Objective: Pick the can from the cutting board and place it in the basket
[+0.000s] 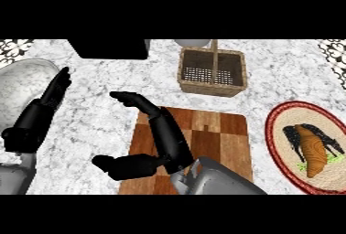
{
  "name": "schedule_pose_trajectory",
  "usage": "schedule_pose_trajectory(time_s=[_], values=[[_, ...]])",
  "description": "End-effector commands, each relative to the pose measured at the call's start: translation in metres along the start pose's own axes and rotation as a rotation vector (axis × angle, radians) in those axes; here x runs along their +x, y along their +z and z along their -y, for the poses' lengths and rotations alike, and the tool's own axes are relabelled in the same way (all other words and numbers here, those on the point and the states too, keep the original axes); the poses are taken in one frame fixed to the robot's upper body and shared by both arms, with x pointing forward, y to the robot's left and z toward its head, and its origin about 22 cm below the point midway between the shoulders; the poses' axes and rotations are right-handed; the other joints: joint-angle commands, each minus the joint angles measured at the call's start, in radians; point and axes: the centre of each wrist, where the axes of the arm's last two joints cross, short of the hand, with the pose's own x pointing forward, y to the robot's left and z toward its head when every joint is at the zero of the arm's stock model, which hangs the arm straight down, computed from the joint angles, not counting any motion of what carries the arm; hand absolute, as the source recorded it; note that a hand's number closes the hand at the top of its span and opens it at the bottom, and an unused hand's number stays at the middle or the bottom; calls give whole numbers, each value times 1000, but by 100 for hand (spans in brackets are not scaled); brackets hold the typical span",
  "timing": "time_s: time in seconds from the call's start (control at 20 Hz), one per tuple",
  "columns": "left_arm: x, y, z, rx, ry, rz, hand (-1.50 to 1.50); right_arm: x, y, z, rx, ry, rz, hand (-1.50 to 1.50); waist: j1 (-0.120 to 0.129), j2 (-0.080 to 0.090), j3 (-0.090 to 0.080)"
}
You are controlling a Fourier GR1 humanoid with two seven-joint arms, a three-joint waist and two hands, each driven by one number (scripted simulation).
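Two hands show. The right hand (169,141), fingers straight and thumb spread, covers the board's (219,137) left edge. No can to be made out. The left hand (51,98) rests straight-fingered at the counter's left edge, and the basket (209,87) sits beyond.

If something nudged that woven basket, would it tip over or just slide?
The basket looks broad and low, so it would probably slide on the polished-looking counter rather than tip. Its woven walls suggest it is light and might flex a little.
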Motion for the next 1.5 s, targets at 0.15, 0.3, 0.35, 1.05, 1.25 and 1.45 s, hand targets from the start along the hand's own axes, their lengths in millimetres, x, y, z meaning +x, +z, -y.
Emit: schedule_pose_trajectory(time_s=[0.15,0.3,0.35,1.05,1.25,1.45], values=[[-6,0,-6,35,-3,-26,0,11,-47,21,-34,556,-129,-150,-49,-27,-8],[-6,-3,-5,22,-4,-31,0,34,-61,20,121,804,-232,-150,-44,-24,-8],[-5,-2,-1,20,-1,-29,0,45,-66,22,165,873,-266,-150,-33,-24,-7],[2,-13,5,12,13,-10,0,159,-89,-20,612,1138,-684,-150,-24,8,5],[1,-16,5,11,12,17,0,143,-101,1,634,1117,-724,-150,-24,14,5],[-4,-8,-5,9,12,3,0,142,-96,2,649,1125,-732,-150,-22,10,6]])
